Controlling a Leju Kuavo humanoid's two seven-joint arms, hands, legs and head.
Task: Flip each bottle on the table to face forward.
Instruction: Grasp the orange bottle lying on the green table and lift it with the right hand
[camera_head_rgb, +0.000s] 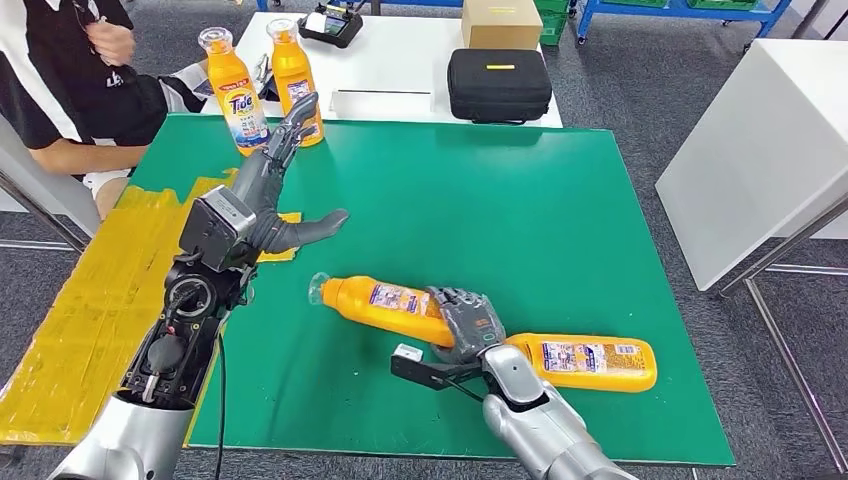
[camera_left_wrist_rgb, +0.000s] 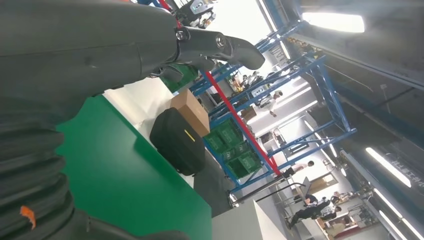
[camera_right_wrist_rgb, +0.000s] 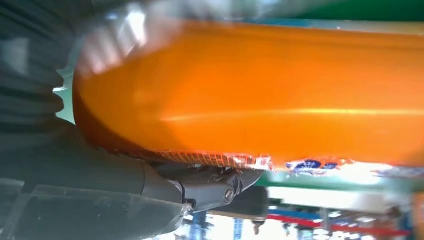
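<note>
The right hand (camera_head_rgb: 468, 322) wraps its fingers around the lower body of an orange detergent bottle (camera_head_rgb: 385, 303) held just above the green worktop (camera_head_rgb: 480, 200), cap pointing left. The left hand (camera_head_rgb: 285, 175) hovers spread and empty. The bottle looks like smooth, rigid, liquid-filled plastic, likely heavy and slippery, so a mid-body grip seems safest.

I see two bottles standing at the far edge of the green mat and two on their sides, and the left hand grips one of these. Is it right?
Not quite: the right hand, not the left, grips that bottle, as the head view shows. The left hand holds nothing. The rest is right.
</note>
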